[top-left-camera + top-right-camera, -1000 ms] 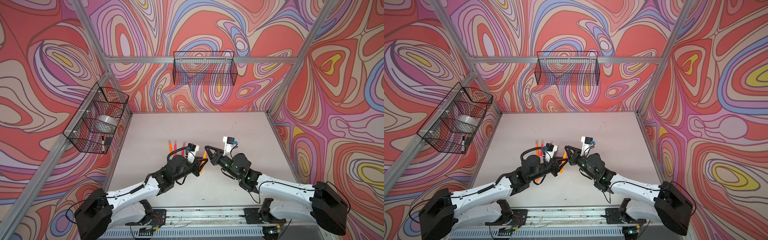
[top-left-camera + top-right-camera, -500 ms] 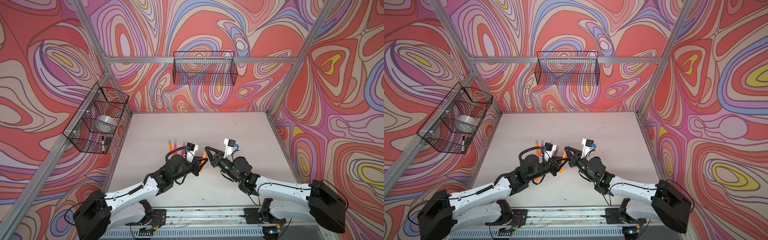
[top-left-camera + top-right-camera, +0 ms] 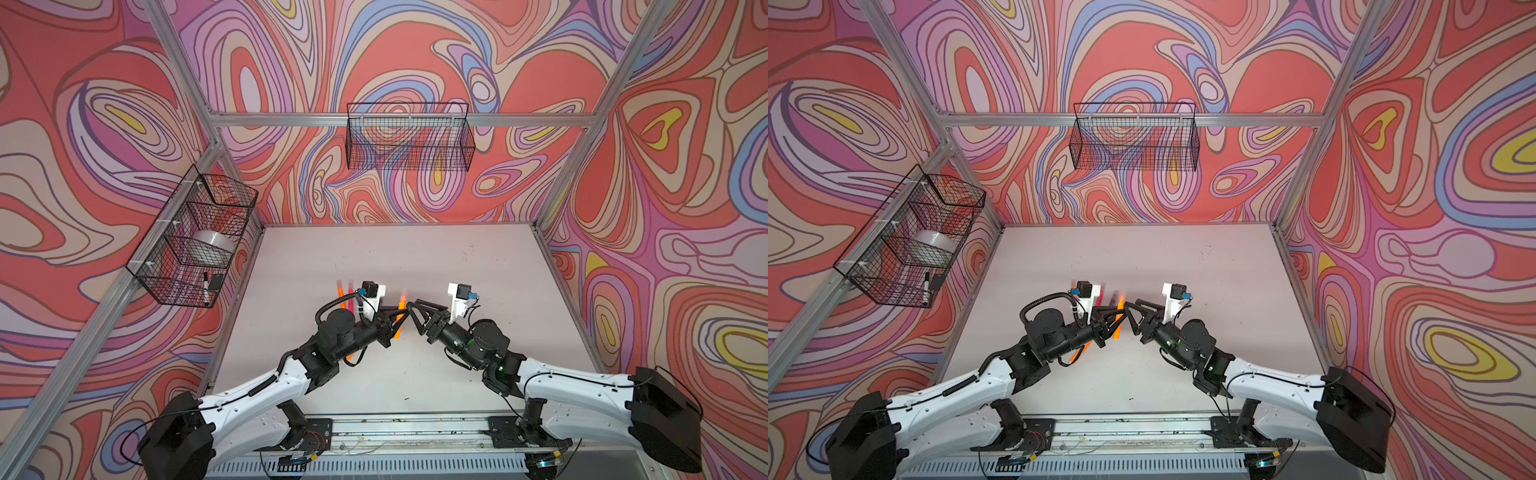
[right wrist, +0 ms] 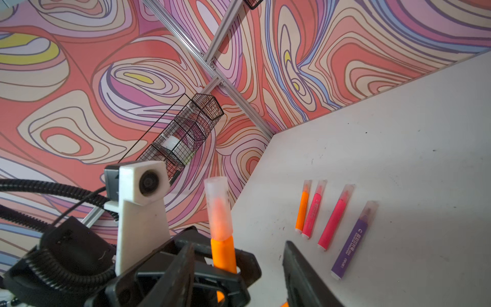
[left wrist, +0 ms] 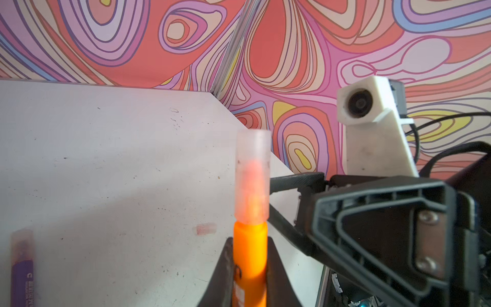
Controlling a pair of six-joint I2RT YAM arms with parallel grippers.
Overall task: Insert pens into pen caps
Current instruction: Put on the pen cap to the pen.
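**Clerk:** Item one, the tools?

**Checker:** Left gripper (image 5: pixel 249 248): clamped on the barrel of an orange pen (image 5: pixel 249 235). Right gripper (image 4: pixel 239 244): jaws spread, holding nothing. Its fingertips (image 5: pixel 292 180) sat just beside the pen's cap; I could not tell if they touched it.

**Clerk:** Item two, the held piece?

**Checker:** Pen cap (image 5: pixel 252 175), translucent, seated over the tip, which glowed orange through it. The pen's long axis ran crosswise to the left gripper's fingers and rose off the table (image 5: pixel 106 159). The capped end pointed away from the robot's base.

**Clerk:** Item three, stock on the table?

**Checker:** Four capped pens lay flat in a loose row: one orange (image 4: pixel 302 212), two pink (image 4: pixel 333 220) and one purple pen (image 4: pixel 350 244). One loose cap (image 5: pixel 206 228) lay on its side, well apart from the row. An orange sliver (image 3: pixel 348 356) showed under the left arm, probably the sixth pen; its tip was hidden.

**Clerk:** Assessment?

**Checker:** This pen looked finished. The left arm alone held it, so laying it down should fall to that arm. One pen and the loose cap looked outstanding. I could not tell which arm was nearer that cap.
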